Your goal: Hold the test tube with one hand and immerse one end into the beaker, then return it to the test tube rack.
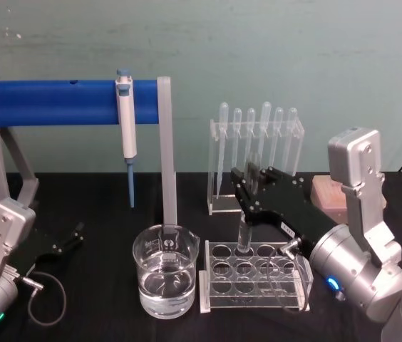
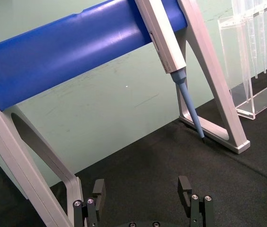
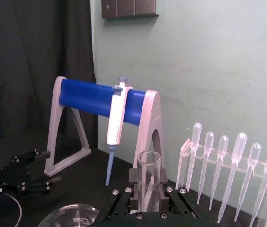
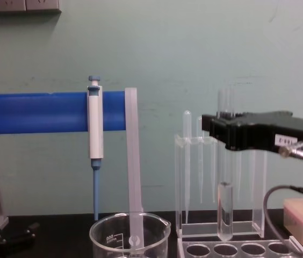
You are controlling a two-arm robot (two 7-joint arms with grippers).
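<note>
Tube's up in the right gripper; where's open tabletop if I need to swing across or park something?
Bare black table under the blue pipettor stand, between the open left gripper and the beaker. Crowded: beaker close beside the test tube rack, pipette stand just behind it, right gripper holding the test tube upright over the rack.

A blue-and-white pipettor (image 1: 125,121) hangs upright, tip down, from the blue bar of a grey-legged stand (image 1: 51,102) at the back left of the black desk (image 1: 101,285). To its right, six bulb-topped plastic pipettes (image 1: 265,128) stand in a clear acrylic holder (image 1: 219,203). A pinkish box (image 1: 328,199) sits farther right, before a pale green wall (image 1: 258,50).
</note>
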